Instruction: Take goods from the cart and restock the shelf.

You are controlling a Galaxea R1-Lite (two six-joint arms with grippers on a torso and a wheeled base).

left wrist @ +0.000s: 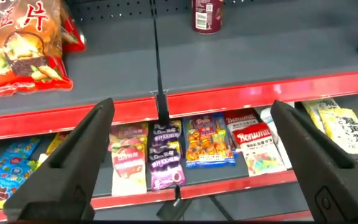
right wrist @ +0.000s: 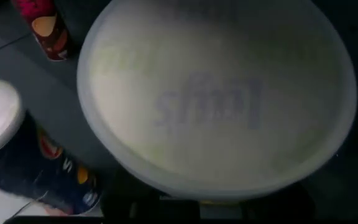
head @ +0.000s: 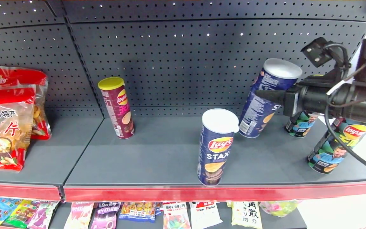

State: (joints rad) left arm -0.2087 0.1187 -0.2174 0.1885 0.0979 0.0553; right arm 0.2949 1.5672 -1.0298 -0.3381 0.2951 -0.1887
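Backdrop: dark pegboard [head: 183,63] behind a grey shelf [head: 157,152] with a red front edge.
Bags: red snack bags [head: 3,127] at the shelf's far left.
Right tool [head: 267,95]: clamped on the tilted blue can [head: 259,117], which is at the back right of the shelf, white lid up.
Other cans: upright blue can [head: 216,149] near the front edge; purple can [head: 119,108] back left; two green cans [head: 332,152] far right.
Left tool [left wrist: 192,104]: fingers spread wide, holding nothing. It hangs before the red edge, above the lower-tier packets [left wrist: 210,140].

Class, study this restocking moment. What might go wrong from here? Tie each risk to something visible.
The tilted blue can in the right end effector leans rather than stands; released now, it would likely topple. The green can stands close beside its base and might get knocked. The upright blue can sits near the shelf edge and could fall off.
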